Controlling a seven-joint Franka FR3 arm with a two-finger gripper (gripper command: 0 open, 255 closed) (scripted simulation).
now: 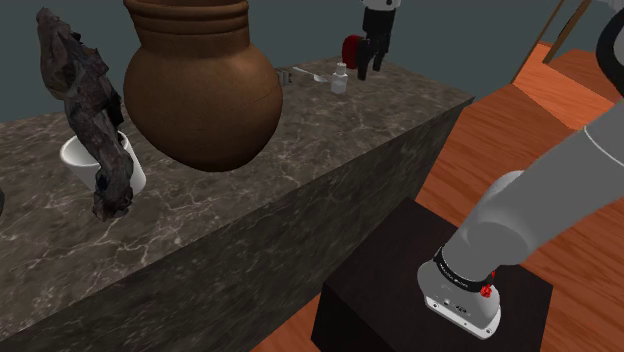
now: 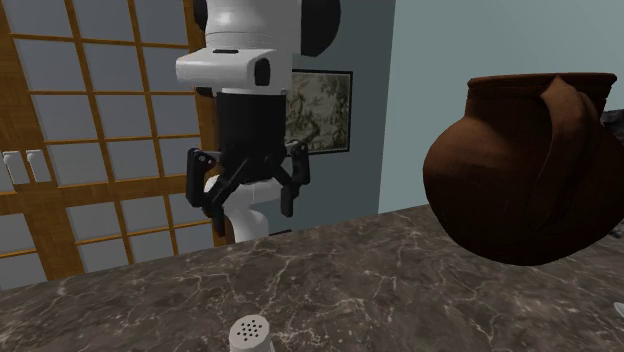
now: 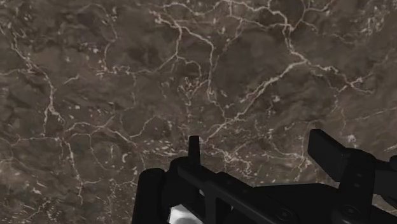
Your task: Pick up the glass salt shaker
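One small salt shaker (image 1: 340, 79) stands upright on the dark, pale-veined marble top of the bench (image 1: 400, 120), far along it from the stand (image 1: 400, 300). It is drawn pale grey-white rather than clear. In the shoulder view it has a squat body under a narrower cap. In the second exterior view its rounded top, dotted with small holes, rises from the bottom edge.

The gripper (image 2: 250, 212) hangs over the bench with its black fingers (image 2: 200, 185) spread apart and nothing between them. It is near the shaker but not touching it: in the shoulder view the shaker stands just to the left of the fingertips and lower. In that view a dark red rounded thing (image 1: 351, 48), which I cannot identify, shows just beside the gripper.

Nearer the shoulder camera, a big brown pot (image 1: 200, 95) bulks over the bench. To its left a white cup (image 1: 75, 158) holds a gnarled dark piece (image 1: 90, 110).
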